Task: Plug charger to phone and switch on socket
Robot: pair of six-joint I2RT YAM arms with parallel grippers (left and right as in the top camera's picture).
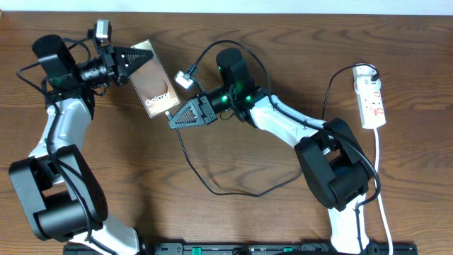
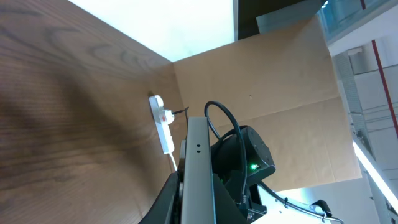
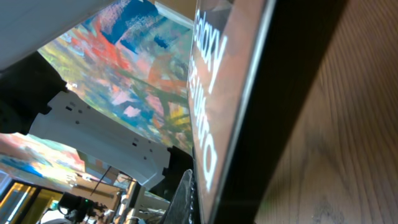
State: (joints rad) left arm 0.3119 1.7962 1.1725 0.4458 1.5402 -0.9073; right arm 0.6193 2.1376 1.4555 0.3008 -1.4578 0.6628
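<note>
The phone [image 1: 153, 79], a dark slab with a brown face and white "Galaxy" lettering, is held off the table. My left gripper [image 1: 138, 62] is shut on its upper-left end. In the left wrist view the phone [image 2: 198, 168] shows edge-on between the jaws [image 2: 199, 211]. My right gripper [image 1: 172, 119] is closed at the phone's lower end, and the thin black charger cable [image 1: 212, 190] leads out from its tips. The plug tip is hidden. In the right wrist view the phone's face [image 3: 214, 124] fills the space beside one finger [image 3: 186, 199]. The white socket strip [image 1: 371, 99] lies at the far right and also shows in the left wrist view [image 2: 163, 124].
The charger cable loops over the table in front of the right arm and runs up to the strip. The strip's thicker white cord [image 1: 380, 170] runs toward the front edge. A cardboard wall [image 2: 267, 81] stands at the table's right end.
</note>
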